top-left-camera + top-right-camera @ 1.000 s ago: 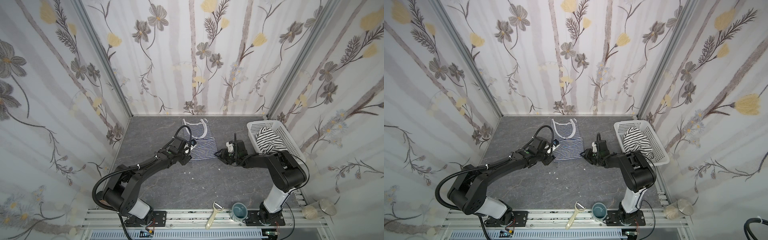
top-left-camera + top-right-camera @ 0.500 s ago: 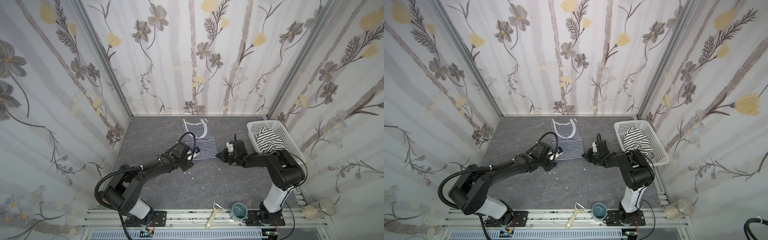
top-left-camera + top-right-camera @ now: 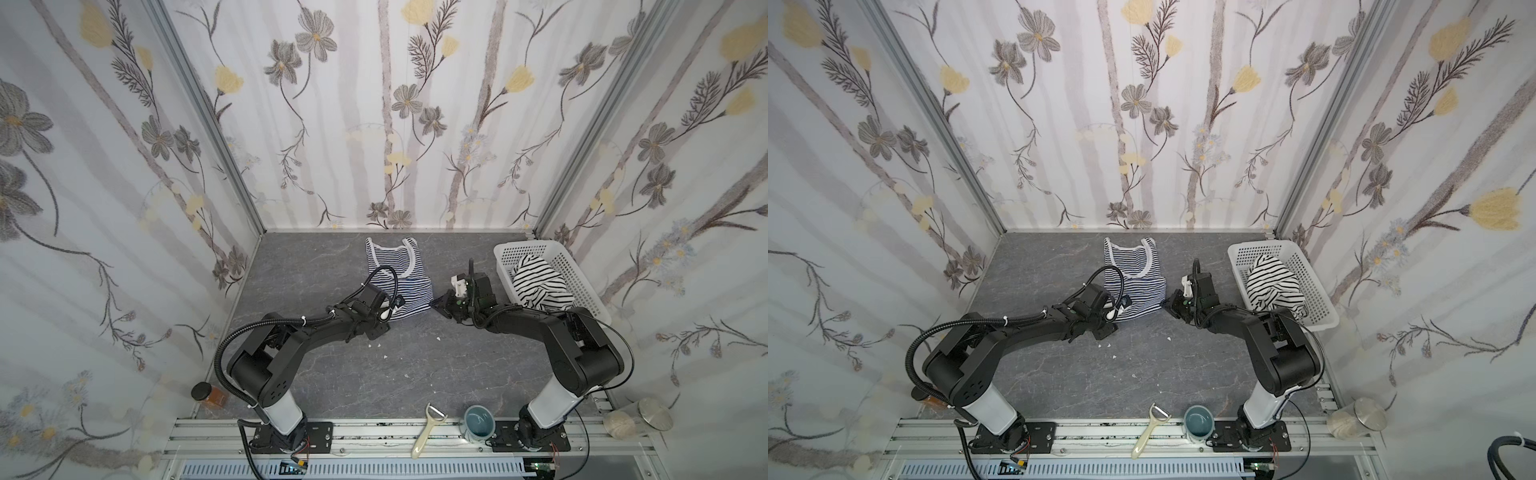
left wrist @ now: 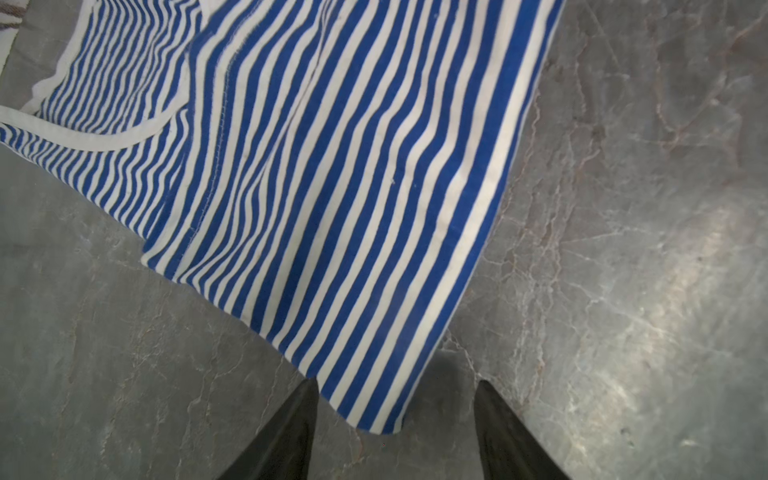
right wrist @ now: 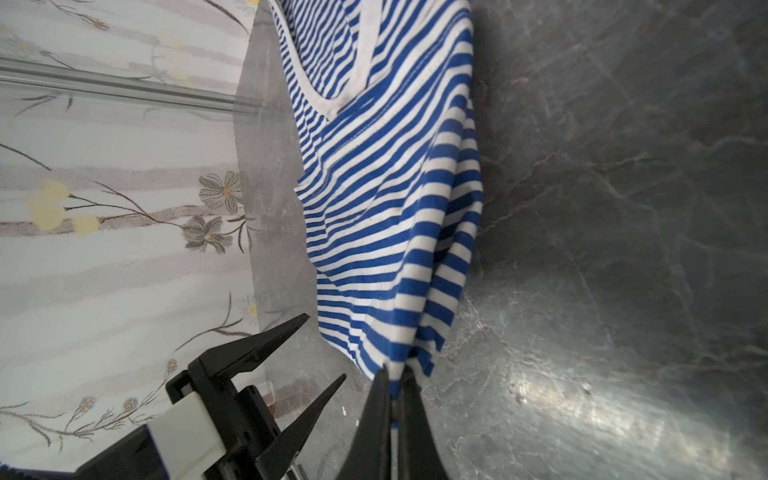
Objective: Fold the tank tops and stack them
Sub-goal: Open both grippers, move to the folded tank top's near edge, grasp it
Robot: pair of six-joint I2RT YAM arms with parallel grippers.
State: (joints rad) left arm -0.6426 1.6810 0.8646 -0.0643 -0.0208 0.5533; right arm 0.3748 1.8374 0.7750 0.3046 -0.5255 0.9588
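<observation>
Down at the front rail, a peeler [image 3: 428, 432] and a cup [image 3: 478, 422] sit idle, well apart from the action. Moving up the table [image 3: 374, 374], both arms reach in toward the near hem of the blue-striped top [image 3: 409, 291], which lies flat mid-table, straps toward the back wall. The right gripper [image 5: 397, 370] is pinched tight on its hem corner; the wrist view shows the cloth bunching into a ridge that runs up from the closed tips. The left gripper [image 4: 397, 384] is another story: fingers apart, the other hem corner lying right between them, nothing clamped. Whether the tips are down at cloth level, I can't tell.

So the step, as I read it, is the pickup for the first fold: one corner taken, one to go. Next call: the left has to close on that corner, catching both layers. Then the pair should lift together and carry the hem toward the straps, evenly, or the fold goes crooked.

Farther back on the right, the black-striped top [image 3: 536, 282] sits crumpled in the basket [image 3: 582, 282], with neither arm reaching for it. Its turn comes later, and the stack isn't started.
</observation>
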